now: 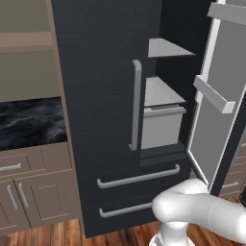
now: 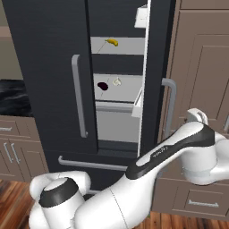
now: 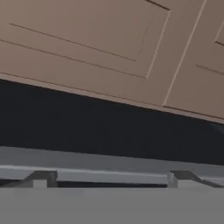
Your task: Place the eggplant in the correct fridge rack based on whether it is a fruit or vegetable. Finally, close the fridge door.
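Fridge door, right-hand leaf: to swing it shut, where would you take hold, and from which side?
Judging by its pose, grip the fridge door by its vertical grey bar handle, near mid-height. The leaf stands wide open, edge-on in the right base view, with the handle on its outer face, so come in from outside, jaws straddling the bar.

eggplant (image 2: 103,86) small dark purple-maroon, oblong, lying on the fridge rack (image 2: 127,91), toward its left part, close to a small pale item on the same shelf; rack is a flat pale grey slab with grey box-like drawer front right under its edge; fridge door (image 1: 218,91) matte black right leaf, swung open, pale grey inner lining with bins showing
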Available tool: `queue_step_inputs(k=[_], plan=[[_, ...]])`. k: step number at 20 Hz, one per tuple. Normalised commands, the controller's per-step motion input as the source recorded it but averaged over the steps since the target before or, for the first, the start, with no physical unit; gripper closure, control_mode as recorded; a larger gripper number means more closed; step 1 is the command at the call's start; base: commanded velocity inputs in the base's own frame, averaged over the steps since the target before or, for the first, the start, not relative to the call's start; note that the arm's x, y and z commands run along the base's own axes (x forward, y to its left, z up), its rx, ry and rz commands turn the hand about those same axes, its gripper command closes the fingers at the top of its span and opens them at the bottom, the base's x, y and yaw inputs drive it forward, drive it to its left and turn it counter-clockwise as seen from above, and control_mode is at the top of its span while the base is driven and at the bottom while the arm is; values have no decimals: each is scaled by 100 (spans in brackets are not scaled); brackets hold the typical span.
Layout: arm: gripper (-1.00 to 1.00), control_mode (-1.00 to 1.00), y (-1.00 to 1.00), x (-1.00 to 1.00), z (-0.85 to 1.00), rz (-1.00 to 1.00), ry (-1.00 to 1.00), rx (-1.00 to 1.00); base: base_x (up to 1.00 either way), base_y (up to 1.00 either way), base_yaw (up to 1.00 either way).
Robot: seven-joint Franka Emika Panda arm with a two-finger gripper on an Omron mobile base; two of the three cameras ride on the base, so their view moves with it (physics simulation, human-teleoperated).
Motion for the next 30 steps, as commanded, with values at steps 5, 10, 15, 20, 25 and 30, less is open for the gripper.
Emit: queue_step_inputs(k=[5,10,15,20,25,30], plan=[[-100,-100,0,22,-45,3,10,14,0,0,0],[-100,-100,0,30,-34,2,7,10,0,0,0],[-100,-100,0,33,-22,2,6,14,0,0,0],[-100,-100,0,41,-8,5,8,20,0,0,0],[-100,-100,14,45,-3,8,10,16,0,0,0],[-100,-100,47,10,-15,14,7,5,0,0,0]])
